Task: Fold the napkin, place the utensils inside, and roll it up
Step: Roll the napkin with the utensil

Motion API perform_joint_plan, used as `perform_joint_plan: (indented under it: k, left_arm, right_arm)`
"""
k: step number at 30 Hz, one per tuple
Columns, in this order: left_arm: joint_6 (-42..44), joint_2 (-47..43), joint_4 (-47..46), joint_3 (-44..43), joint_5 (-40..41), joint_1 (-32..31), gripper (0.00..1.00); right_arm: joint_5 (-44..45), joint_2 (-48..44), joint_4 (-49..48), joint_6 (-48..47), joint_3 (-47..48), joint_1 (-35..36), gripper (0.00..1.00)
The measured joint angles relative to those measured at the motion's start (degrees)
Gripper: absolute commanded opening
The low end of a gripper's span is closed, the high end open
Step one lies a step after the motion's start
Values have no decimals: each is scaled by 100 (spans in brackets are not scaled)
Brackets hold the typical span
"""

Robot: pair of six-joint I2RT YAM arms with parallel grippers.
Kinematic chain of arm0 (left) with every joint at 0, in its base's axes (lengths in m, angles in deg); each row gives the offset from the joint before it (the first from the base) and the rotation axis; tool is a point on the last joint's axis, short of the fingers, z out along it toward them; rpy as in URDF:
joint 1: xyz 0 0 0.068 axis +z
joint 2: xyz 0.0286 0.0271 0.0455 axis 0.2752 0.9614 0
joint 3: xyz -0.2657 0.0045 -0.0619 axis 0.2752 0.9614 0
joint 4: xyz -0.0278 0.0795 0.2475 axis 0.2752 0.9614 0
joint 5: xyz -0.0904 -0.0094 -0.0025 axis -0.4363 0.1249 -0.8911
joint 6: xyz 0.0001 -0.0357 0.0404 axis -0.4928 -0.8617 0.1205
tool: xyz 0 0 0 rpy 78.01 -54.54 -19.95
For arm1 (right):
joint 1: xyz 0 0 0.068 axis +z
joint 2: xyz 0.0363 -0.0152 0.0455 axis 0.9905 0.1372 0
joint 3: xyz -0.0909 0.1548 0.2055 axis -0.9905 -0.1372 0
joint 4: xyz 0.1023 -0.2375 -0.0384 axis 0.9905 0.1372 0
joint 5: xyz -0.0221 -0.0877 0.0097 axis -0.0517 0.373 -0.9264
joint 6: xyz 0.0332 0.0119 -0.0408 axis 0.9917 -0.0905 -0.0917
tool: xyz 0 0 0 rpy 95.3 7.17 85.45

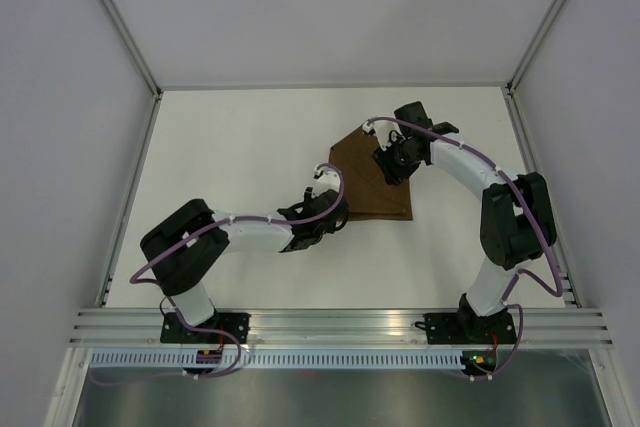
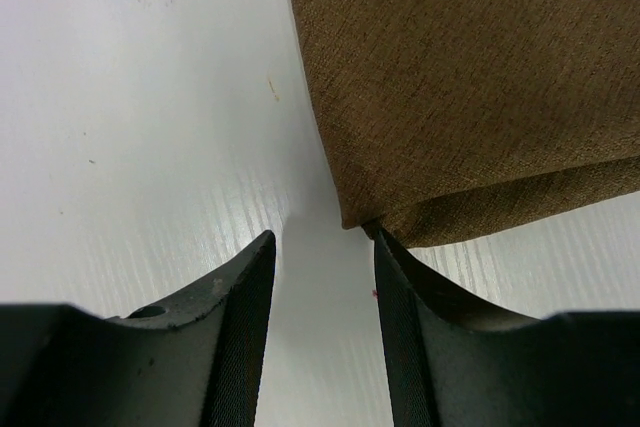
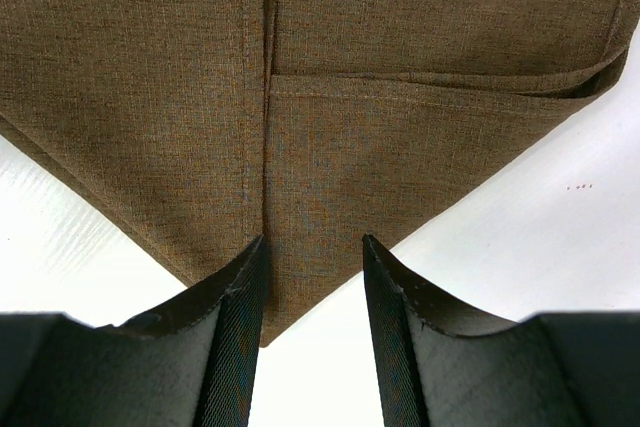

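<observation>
At mid-table, the large dark-brown matte cloth napkin lies folded. Left gripper is released at its near-left corner, and right gripper is released astride the near-right corner. Recommend pinching all layers squarely at both corners.

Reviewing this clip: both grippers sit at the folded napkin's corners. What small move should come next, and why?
Probably lower the right gripper and shut it on the napkin corner. Its open jaws have that corner's cloth between them, whereas the left gripper, also open, has its corner at the tip of one finger rather than between the two.
</observation>
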Motion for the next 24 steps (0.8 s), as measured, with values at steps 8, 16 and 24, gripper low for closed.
perform_joint_plan:
  k: [8,16,24]
  left_arm:
    - [-42,0,9,-13,160,-68,50]
    - [-297,94,267,-114,343,-72,49]
    - [-435,79,354,-114,470,-79,51]
  right_arm:
    - [-2,0,-4,0,-4,2,49]
    - [0,-2,-24,-7,-136,7,49]
    - [-7,-103,-28,-136,-271,9,49]
